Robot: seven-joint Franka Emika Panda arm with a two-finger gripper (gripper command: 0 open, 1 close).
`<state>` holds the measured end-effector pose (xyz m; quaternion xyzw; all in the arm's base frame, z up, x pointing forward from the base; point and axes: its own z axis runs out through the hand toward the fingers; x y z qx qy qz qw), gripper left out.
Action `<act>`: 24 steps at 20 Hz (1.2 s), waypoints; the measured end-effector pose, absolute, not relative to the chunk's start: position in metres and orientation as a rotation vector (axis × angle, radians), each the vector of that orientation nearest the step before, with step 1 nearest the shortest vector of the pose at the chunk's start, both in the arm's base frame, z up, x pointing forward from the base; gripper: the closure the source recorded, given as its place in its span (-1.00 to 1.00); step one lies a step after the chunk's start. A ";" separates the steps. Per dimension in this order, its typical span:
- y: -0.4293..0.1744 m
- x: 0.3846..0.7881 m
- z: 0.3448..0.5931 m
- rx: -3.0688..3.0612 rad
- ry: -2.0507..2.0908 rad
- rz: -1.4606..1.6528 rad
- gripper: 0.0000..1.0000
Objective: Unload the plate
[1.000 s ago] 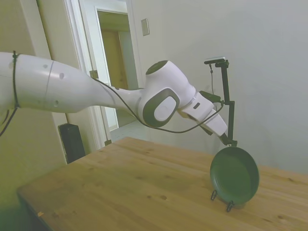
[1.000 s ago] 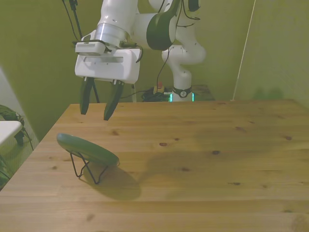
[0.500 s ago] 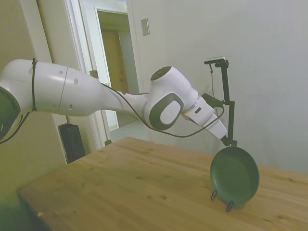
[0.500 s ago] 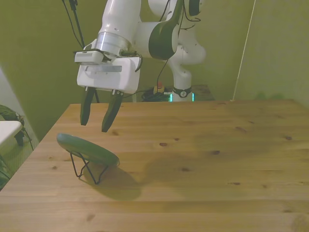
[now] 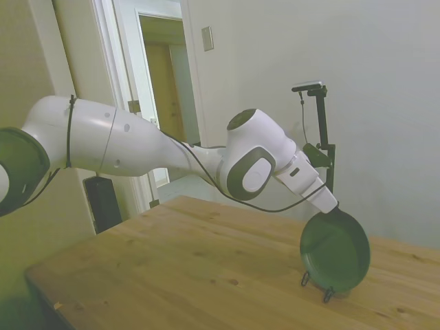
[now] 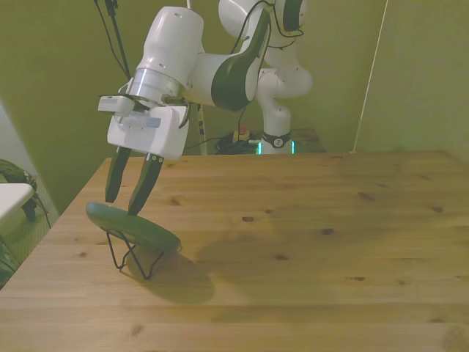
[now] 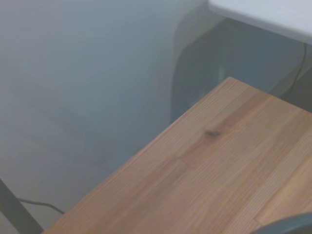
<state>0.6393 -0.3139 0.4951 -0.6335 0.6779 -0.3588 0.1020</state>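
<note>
One round dark green shallow plate [image 5: 335, 251] with a raised rim stands nearly upright in the side view, propped on a thin black wire stand [image 5: 317, 282] near the far end of the pale wooden table [image 5: 192, 275]. The white arm slants down to it from the picture's left, and the two-finger gripper [image 5: 331, 208] meets the plate's upper rim there, though its dark fingers blend into the rim and their spacing cannot be read from this angle. Seen in the front view, the plate [image 6: 133, 226] leans back on the wire stand [image 6: 133, 257] near the table's [image 6: 308, 242] edge on the front view's left, its rim facing up. The gripper [image 6: 124, 207] hangs directly over it with its two dark fingers [image 6: 146, 183] fully open, one tip on each side of the raised rim, at or just above it; they have not closed on the plate. From the wrist view, only a blurred stretch of wooden table [image 7: 204, 165] and its edge shows, with a thin dark green arc of the plate [image 7: 287, 225] at one corner.
</note>
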 end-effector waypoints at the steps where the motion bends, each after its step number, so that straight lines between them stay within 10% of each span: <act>1: -0.315 0.642 0.494 -1.867 2.004 -1.061 -1.00; 7: -0.318 0.654 0.481 -1.858 2.015 -1.055 -1.00; 8: -0.318 0.654 0.480 -1.859 2.015 -1.054 1.00; 24: -0.322 0.654 0.479 -1.849 2.023 -1.052 1.00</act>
